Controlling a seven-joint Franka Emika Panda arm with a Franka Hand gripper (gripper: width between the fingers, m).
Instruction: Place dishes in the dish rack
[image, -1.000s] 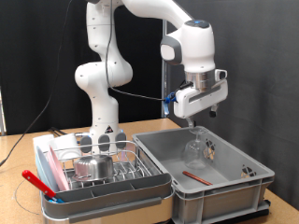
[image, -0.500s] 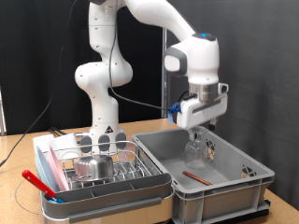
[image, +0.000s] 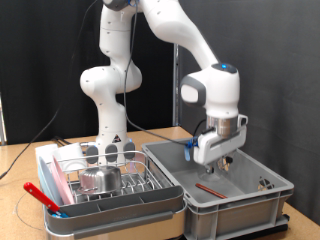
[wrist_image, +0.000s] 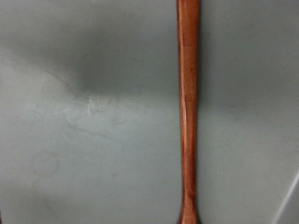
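Two-finger gripper (image: 218, 163) lowered into the large grey plastic bin (image: 262, 198); its opening cannot be told, and no fingers show in the wrist view. The thin red stick-like utensil (wrist_image: 189, 112) lies on the bin floor directly below it, long axis crossing the whole wrist view. The silver wire dish rack (image: 105, 183) stands well apart.

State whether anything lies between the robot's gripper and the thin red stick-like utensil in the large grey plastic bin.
Nothing visible does. The gripper hangs inside the grey bin above the red utensil, which the wrist view shows unobstructed.
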